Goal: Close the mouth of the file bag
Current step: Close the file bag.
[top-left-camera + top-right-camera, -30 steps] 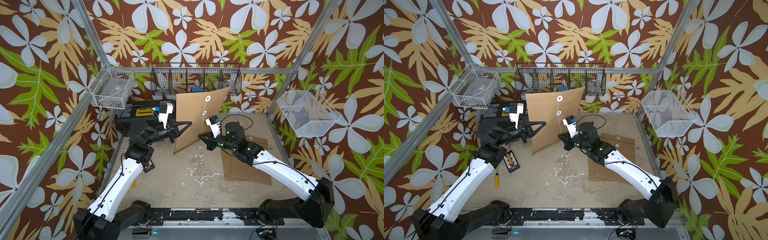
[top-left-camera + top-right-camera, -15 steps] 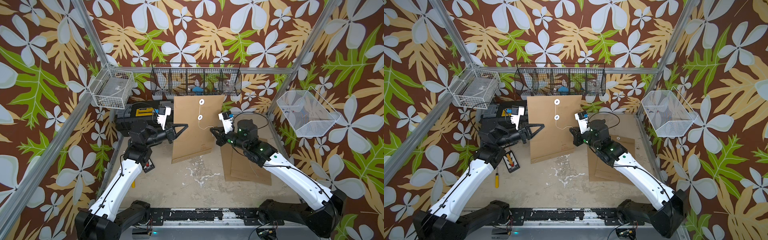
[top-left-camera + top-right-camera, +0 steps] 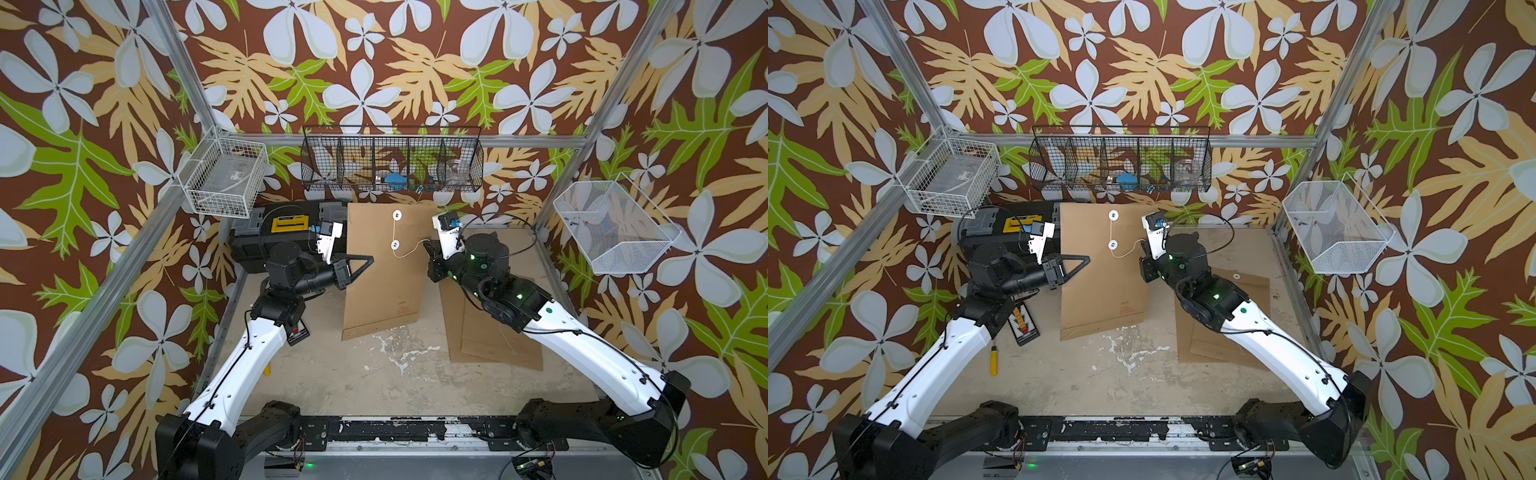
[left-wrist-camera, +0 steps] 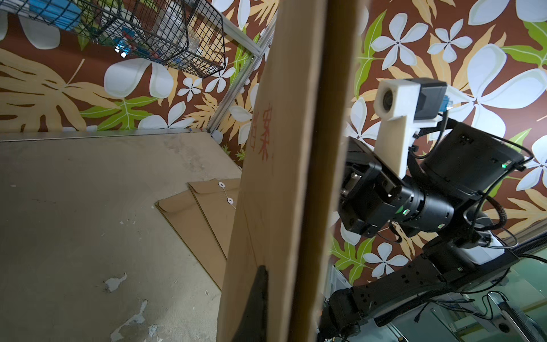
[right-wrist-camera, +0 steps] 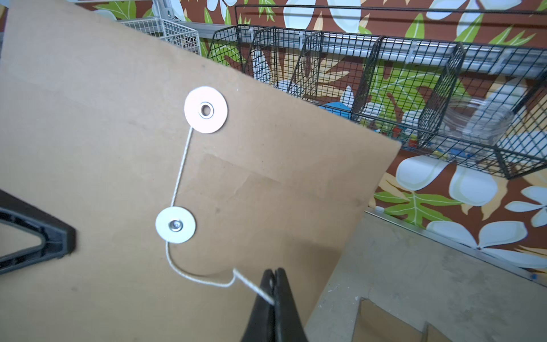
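- Table (image 3: pixel 332 382): worn beige surface, walled in by leaf-patterned panels.
- File bag (image 3: pixel 386 282): brown paper, standing roughly upright at the middle of the table's back half, between the two arms. In both top views its upper edge sits just below the black wire basket (image 3: pixel 392 160). Whether its lower edge touches the table cannot be told.
- Spare envelopes (image 3: pixel 494 340): a flat stack on the table beneath the right arm, apart from the file bag.
- Black toolbox (image 3: pixel 286 232): at the back left corner, behind the left arm.
- Left gripper (image 3: pixel 368 261): clamped on the file bag's left edge. The right wrist view shows one black finger (image 5: pixel 44 237) lying on the bag's face; the left wrist view shows the bag edge-on.
- Right gripper (image 5: pixel 273 296): jaws pressed together, pinching the white string (image 5: pixel 201 278) just off the bag's right side.
- String: runs from the upper disc (image 5: pixel 205 109) down to the lower disc (image 5: pixel 175 225), passes its side, then curves slack across to the right gripper.
- Discs: white, riveted, one above the other on the bag's face.
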Robot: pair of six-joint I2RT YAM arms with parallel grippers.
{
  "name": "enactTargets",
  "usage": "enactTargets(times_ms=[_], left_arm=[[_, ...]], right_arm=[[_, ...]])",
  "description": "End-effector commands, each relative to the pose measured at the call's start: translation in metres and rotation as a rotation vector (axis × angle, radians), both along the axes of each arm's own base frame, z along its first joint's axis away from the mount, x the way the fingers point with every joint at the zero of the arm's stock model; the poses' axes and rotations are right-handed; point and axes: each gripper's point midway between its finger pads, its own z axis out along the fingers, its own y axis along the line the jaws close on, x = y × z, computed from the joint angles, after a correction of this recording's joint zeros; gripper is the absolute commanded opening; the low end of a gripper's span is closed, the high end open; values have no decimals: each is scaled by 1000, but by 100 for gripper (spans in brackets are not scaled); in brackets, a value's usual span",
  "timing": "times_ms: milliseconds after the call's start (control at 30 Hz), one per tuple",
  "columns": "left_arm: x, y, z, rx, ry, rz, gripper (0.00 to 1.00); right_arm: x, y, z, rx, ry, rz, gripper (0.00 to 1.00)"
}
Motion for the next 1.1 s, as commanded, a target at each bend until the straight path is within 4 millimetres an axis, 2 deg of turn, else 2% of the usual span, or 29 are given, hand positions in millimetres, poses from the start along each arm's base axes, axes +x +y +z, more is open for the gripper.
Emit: enactTargets(times_ms=[0,100,500,767,1067], left_arm=[[-3,0,10,-27,-18,-12,0],[-5,-1,10,-33,-12,-25,0],[-15,-2,9,-82,13,-57,0],[-20,-2,-16,-74,67,-66,0],[-24,-3,-28,-72,92,-73,0]], right_arm=[[9,-13,4,-64,-47,-89,0],[12,-17,11,-67,-74,-111,0],[24,-20,21,-107,-131,-168,0],[32,-12,24,-113,-141,-162,0],[36,0,23,-107,-126,-128,0]])
